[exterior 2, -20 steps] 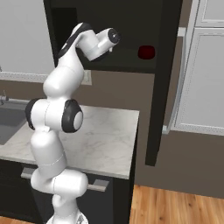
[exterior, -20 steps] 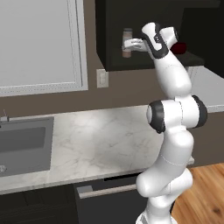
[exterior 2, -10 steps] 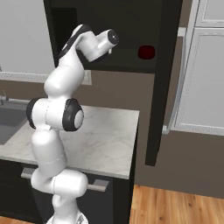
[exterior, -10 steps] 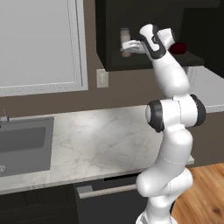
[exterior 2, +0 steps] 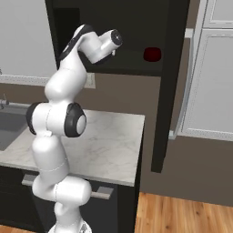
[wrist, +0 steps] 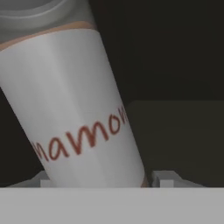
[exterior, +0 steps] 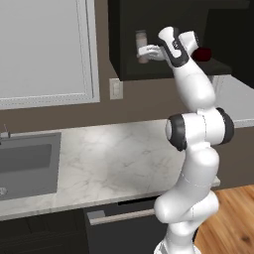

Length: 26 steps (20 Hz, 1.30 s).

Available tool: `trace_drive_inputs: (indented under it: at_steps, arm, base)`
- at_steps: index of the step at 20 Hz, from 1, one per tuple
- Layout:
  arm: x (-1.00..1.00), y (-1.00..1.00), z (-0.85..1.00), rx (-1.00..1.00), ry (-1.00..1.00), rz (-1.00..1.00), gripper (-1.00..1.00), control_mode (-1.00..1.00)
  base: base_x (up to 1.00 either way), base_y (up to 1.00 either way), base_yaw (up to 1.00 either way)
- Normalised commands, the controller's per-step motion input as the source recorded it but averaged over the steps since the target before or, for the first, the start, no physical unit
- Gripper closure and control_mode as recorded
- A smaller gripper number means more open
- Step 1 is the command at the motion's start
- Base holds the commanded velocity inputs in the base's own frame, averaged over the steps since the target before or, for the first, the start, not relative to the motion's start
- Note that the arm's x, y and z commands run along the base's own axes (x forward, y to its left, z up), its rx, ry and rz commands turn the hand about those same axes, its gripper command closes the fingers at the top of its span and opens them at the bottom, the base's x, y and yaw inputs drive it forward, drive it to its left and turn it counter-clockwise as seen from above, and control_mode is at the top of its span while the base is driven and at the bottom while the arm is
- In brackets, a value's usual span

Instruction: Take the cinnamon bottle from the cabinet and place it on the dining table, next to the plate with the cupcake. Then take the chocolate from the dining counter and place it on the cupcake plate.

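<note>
The arm reaches up into the dark cabinet (exterior: 163,30), where the cinnamon bottle (exterior: 142,46) stands in the recess near its left wall, with the gripper (exterior: 149,51) right at the bottle. In the hand view the bottle's pale label (wrist: 74,109) sits between the two fingertips (wrist: 162,178), leaning across the frame, but whether the jaws have closed on it I cannot tell. A dark red round thing (exterior 2: 152,54) sits deeper in the recess, toward its right side.

Bottle (wrist: 74,105) sat close up, tilted in frame, pale label w/ red letters, grey cap at top, dark cabinet (wrist: 175,65) behind.
</note>
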Motion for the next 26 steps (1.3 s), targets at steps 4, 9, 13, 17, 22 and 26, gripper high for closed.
trace_drive_inputs:
  at_steps: [4, 9, 13, 17, 22, 26]
  arm:
    - [-0.41, -0.06, 0.13, 0.04, -0.08, 0.06, 1.0, -1.0]
    - [-0.66, -0.02, 0.12, 0.04, -0.09, 0.01, 1.0, -1.0]
    - [-0.52, 0.12, 0.15, 0.0, -0.02, 0.0, 1.0, -1.0]
    - [-0.66, -0.02, 0.07, 0.0, -0.05, 0.0, 1.0, -1.0]
    - [-0.72, -0.05, 0.0, 0.0, -0.01, 0.0, 1.0, -1.0]
    - [-0.72, 0.0, 0.0, 0.0, 0.0, 0.0, 1.0, -1.0]
  base:
    - [0.0, 0.0, 0.0]
    - [0.0, 0.0, 0.0]
    - [0.0, 0.0, 0.0]
    - [0.0, 0.0, 0.0]
    - [0.0, 0.0, 0.0]
    - [0.0, 0.0, 0.0]
